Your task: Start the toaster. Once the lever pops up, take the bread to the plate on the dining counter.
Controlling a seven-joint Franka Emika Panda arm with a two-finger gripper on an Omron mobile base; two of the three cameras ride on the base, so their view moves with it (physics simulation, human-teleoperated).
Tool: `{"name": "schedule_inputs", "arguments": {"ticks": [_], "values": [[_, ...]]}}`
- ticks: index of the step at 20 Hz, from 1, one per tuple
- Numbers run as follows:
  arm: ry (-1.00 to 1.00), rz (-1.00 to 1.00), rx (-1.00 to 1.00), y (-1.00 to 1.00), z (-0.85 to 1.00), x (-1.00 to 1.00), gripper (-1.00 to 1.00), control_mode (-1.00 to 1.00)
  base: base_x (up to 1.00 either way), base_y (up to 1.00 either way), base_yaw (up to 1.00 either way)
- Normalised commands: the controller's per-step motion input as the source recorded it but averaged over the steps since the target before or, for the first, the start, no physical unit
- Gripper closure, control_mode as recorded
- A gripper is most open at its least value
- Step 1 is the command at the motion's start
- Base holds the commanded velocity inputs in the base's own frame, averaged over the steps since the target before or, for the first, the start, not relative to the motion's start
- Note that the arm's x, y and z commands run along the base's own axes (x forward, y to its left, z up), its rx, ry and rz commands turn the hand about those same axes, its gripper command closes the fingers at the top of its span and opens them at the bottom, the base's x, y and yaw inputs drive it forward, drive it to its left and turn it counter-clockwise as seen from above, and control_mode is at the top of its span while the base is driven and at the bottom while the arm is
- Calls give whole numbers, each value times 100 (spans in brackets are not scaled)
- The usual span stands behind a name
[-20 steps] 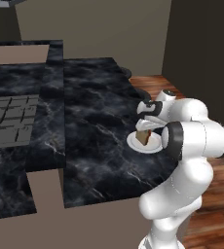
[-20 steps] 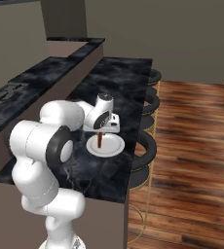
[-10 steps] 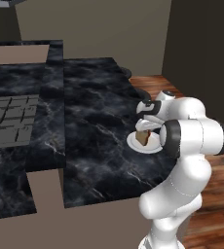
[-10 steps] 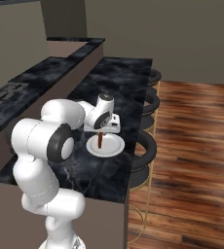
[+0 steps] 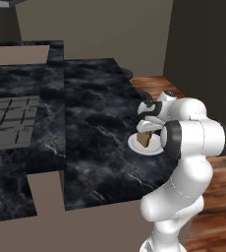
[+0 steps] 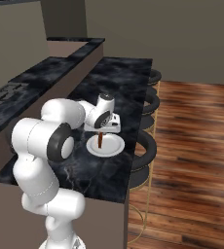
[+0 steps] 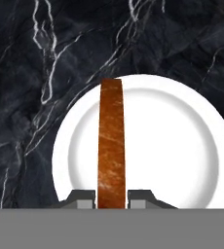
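My gripper is clamped on the small brown toasted bread slice, pinching its two flat faces near one edge, so it hangs on edge over the small round white plate on the black marble dining counter. I cannot tell whether its lower edge touches the plate. I judge the slice light, stiff and crumbly, so a gentle hold suits; once let go, it will probably tip flat.

You see a white plate on the black, white-veined dining counter. The bread is mottled rusty brown.
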Motion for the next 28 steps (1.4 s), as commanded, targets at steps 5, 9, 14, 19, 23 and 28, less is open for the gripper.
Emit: {"name": "schedule_inputs", "arguments": {"ticks": [5, 9, 14, 19, 23, 28], "values": [[0, 0, 0, 0, 0, 0, -100, -100, 0, 0, 0], [0, 0, 0, 0, 0, 0, -100, -100, 0, 0, 0], [0, 0, 0, 0, 0, 0, -100, -100, 0, 0, 0], [0, 0, 0, 0, 0, 0, -100, -100, 0, 0, 0], [-1, 0, 0, 0, 2, -1, -100, -100, 0, 0, 0], [-3, 0, 0, 0, 16, -9, -100, -100, 0, 0, 0]]}}
